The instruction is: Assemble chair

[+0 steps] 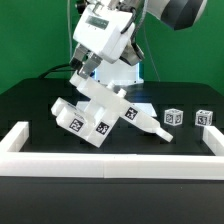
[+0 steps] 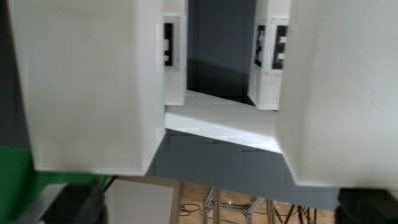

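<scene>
Leaning on worktop (image 1: 30,105), half-built chair (image 1: 95,115) is seen under gripper (image 1: 88,76), spread wide, nothing pinched. If closed off-centre, chair could be pushed over or joined parts popped loose.

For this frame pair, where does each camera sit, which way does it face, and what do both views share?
Exterior view: off the arm, facing the black table across its near white rail; shows the arm and gripper down at the chair.
Wrist view: on the wrist, close on tagged white chair bars; jaws not clearly distinguishable.
Shared: the chair's tagged white parts.
</scene>
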`<state>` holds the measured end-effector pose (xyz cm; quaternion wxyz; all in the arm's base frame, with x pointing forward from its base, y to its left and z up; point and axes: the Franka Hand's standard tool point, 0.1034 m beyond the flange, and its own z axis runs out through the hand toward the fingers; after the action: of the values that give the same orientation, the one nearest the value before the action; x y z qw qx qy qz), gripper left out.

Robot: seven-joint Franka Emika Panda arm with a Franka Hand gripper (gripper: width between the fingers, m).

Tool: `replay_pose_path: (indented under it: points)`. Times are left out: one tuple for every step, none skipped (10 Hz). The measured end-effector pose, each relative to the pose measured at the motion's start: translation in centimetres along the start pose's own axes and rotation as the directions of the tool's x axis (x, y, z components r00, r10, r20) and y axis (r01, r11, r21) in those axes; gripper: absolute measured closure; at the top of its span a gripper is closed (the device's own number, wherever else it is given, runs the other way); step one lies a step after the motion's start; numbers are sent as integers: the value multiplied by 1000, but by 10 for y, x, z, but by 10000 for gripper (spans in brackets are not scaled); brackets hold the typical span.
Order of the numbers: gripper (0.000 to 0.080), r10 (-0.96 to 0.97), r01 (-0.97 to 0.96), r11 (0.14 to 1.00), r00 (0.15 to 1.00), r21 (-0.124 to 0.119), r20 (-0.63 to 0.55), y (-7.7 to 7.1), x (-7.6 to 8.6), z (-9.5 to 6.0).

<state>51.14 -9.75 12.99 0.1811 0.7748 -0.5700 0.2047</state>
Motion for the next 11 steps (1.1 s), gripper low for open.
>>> replay_pose_path:
  points:
    - [150, -2, 2, 1000, 1000, -1, -4, 0, 0, 0]
    - [150, -10, 10, 1000, 1000, 0, -4, -1, 2, 0]
    - [150, -9, 9, 1000, 1000, 1, -2, -1, 5, -2]
    - [150, -1, 1, 1000, 1000, 7, 4, -3, 8, -7]
    - [150, 1, -1, 1000, 1000, 12, 6, -5, 6, -13]
    - [150, 1, -1, 1000, 1000, 13, 9, -7, 1, -18]
    - [150, -6, 6, 1000, 1000, 17, 9, -9, -6, -21]
    - [150, -15, 15, 1000, 1000, 18, 3, -8, -9, -21]
    - [150, -21, 21, 1000, 1000, 15, -1, -6, -12, -18]
    - [150, -26, 26, 1000, 1000, 15, -8, -3, -12, -14]
    - [150, -29, 29, 999, 999, 14, -20, 0, -12, -8]
